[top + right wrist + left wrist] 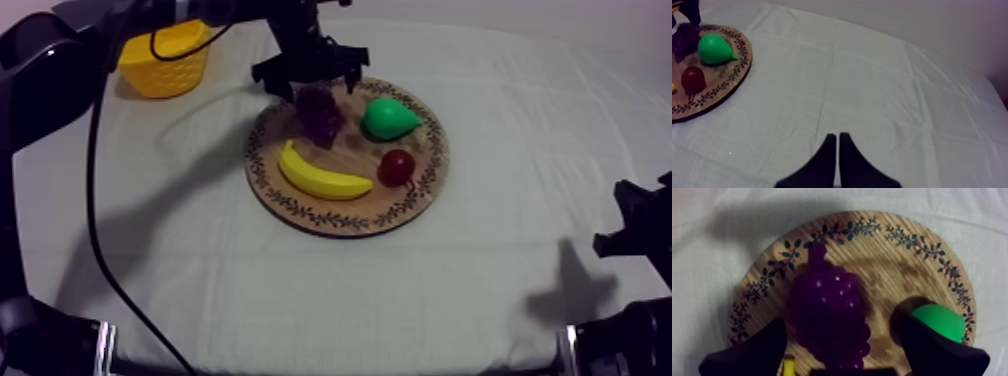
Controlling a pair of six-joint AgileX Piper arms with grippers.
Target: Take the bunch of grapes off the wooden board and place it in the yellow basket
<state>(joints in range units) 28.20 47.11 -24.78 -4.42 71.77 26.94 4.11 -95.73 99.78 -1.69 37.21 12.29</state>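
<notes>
Grapes [320, 113]: lying on the board [340, 218], on its upper left part in the top view, stem toward the rim.

Left jaws: released and spread wide, hanging directly over the grapes at the board's far edge. In the left wrist view the bunch sits between the two fingers [752, 353]. One finger is just beside the bunch; the other stands off over the pear [388, 118]. Whether that finger touches the grapes cannot be told.

Obstructions:
- The pear is just right of the grapes, close under one finger.
- The banana [320, 175] lies below the grapes, toward the frame's bottom.
- The small red fruit [397, 166] lies below the pear, apart from the grapes.

Basket [165, 60]: upper left of the frame, on the tabletop [500, 300], well apart from the board.

Right jaws: clenched together on nothing, over bare tabletop near the frame's right edge, well apart from the board.
</notes>
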